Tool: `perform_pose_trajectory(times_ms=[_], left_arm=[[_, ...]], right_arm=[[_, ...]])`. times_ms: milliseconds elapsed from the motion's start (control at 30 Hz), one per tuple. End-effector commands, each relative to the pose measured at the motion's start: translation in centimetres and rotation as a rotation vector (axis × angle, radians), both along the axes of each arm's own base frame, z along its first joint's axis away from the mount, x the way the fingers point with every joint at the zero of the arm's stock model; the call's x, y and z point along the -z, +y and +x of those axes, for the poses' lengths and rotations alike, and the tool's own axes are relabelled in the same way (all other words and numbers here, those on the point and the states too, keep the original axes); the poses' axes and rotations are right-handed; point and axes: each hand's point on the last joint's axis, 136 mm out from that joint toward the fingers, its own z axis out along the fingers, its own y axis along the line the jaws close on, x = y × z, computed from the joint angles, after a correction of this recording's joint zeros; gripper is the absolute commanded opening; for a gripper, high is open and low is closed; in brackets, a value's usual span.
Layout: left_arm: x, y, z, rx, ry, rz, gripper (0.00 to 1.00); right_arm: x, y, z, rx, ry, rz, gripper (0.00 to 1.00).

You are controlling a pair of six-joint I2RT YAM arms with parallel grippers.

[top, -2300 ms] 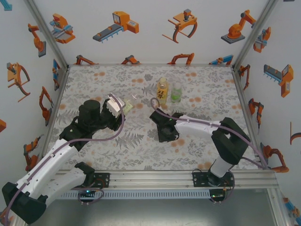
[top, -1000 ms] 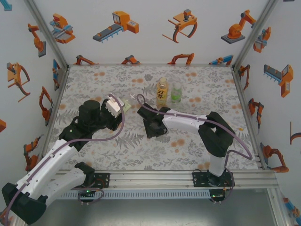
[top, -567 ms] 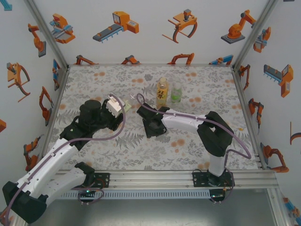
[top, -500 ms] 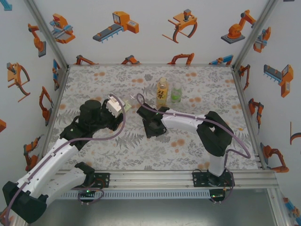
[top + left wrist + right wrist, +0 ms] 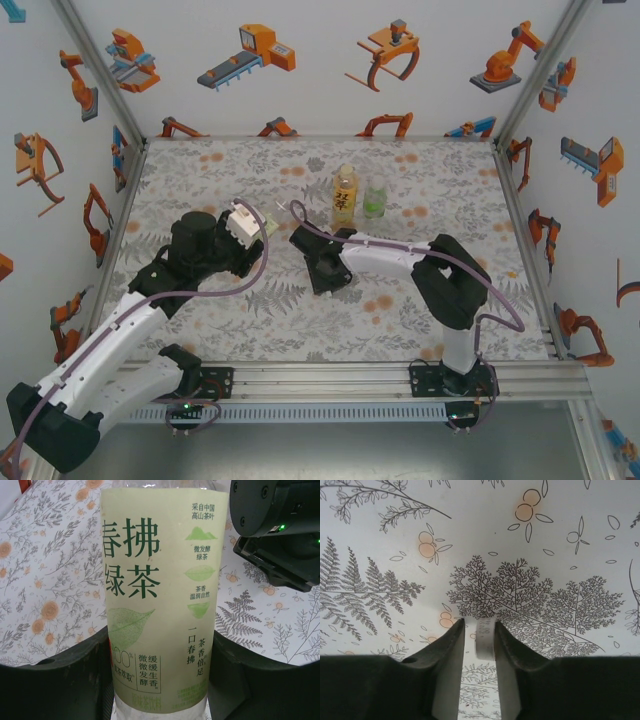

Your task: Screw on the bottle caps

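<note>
left end effector [image 5: 260,224] clamped, pointing rightward; right end effector [image 5: 479,630] partly open, angled down, reaching leftward

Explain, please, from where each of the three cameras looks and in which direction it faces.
Top external: above and behind the arm bases, facing down at the table; the left arm and right arm show.
Left wrist: on the left arm, facing along the left gripper, shut on the green tea bottle; its dark fingers show.
Right wrist: facing down at the table past the right gripper, closing on a white cap.
Shared: top and left wrist views both show that bottle and the right arm.
</note>
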Motion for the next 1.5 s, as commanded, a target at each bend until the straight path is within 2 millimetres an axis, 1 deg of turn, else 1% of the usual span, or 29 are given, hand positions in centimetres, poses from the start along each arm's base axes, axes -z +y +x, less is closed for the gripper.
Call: perform_pose_trajectory(times_ms=[0,133,200,300,400,467,500,567,667,767,867,1033,1133,1300,1467], left_arm=[[-2.1,-0.3,0.3,0.016,-0.051,-0.017,0.12],[-2.1,-0.4,0.3,0.018,-0.051,-0.016,0.12],[-2.0,-0.4,0.4,0.017,-0.047,-0.015,0.12],[-2.0,-0.4,0.4,0.016,-0.047,-0.014,0.12],[-1.9,-0.4,0.4,0.016,-0.043,-0.012,0.12],[-1.9,-0.4,0.4,0.015,-0.043,-0.011,0.12],[-1.9,-0.3,0.4,0.014,-0.045,-0.012,0.12],[-1.9,-0.4,0.4,0.018,-0.044,-0.014,0.12],[-1.8,-0.4,0.5,0.016,-0.040,-0.012,0.12],[-1.8,-0.6,0.4,0.026,-0.037,-0.017,0.13],[-1.7,-0.6,0.5,0.022,-0.029,-0.013,0.13],[-1.5,-0.6,0.5,0.021,-0.024,-0.007,0.13],[-1.6,-0.6,0.4,0.028,-0.026,-0.011,0.13],[-1.6,-0.6,0.3,0.027,-0.027,-0.011,0.13],[-1.4,-0.9,0.3,0.039,-0.017,-0.011,0.13]], right_arm=[[0.5,0.1,-0.4,-0.002,0.011,0.009,0.25],[-0.5,0.9,0.2,0.027,0.012,0.117,0.22],[-1.0,1.4,0.5,0.050,0.023,0.219,0.22],[-1.2,1.5,1.0,0.106,0.048,0.369,0.22],[-0.4,0.5,1.1,0.189,0.087,0.483,0.23],[0.1,-0.5,1.1,0.239,0.102,0.518,0.27],[0.6,-1.4,0.9,0.269,0.108,0.522,0.29],[1.4,-3.3,0.7,0.320,0.106,0.500,0.33],[1.8,-5.7,0.4,0.364,0.088,0.431,0.35],[1.3,-6.5,0.5,0.360,0.065,0.381,0.36],[0.7,-6.3,0.8,0.344,0.057,0.359,0.38],[-0.4,-4.7,1.7,0.276,0.034,0.294,0.45],[-0.4,-3.8,2.0,0.228,0.028,0.237,0.46],[0.2,-3.2,1.2,0.127,0.026,0.072,0.46],[0.7,-2.7,0.0,0.062,0.025,-0.038,0.46]])
